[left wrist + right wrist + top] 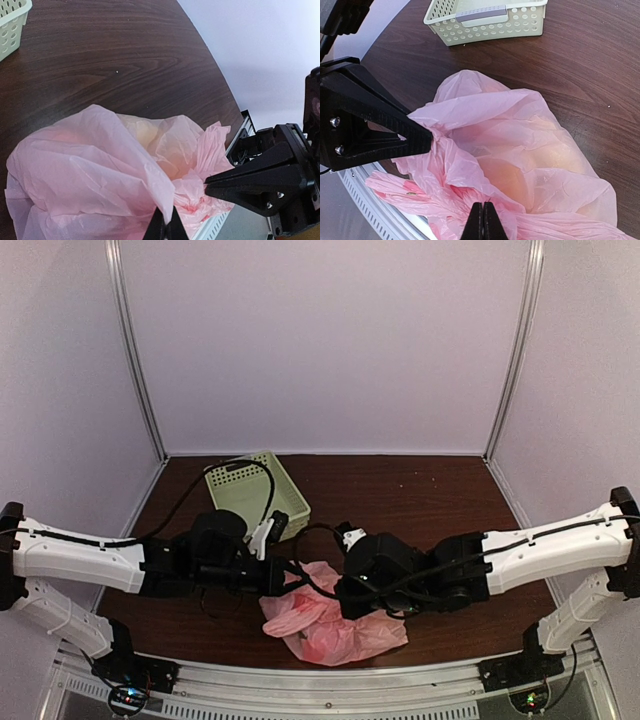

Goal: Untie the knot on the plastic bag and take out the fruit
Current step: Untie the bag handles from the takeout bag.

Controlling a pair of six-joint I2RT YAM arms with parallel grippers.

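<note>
Right wrist: yellowish fruit [515, 175] inside crumpled pink plastic bag [485, 107]

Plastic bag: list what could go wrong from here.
1. The left hand and the right hand are both shut on thin film of the plastic bag. Pulling apart may tear it rather than untie it.
2. The bag lies at the near edge of the table. The fruit showing through the film could roll off once freed.
</note>
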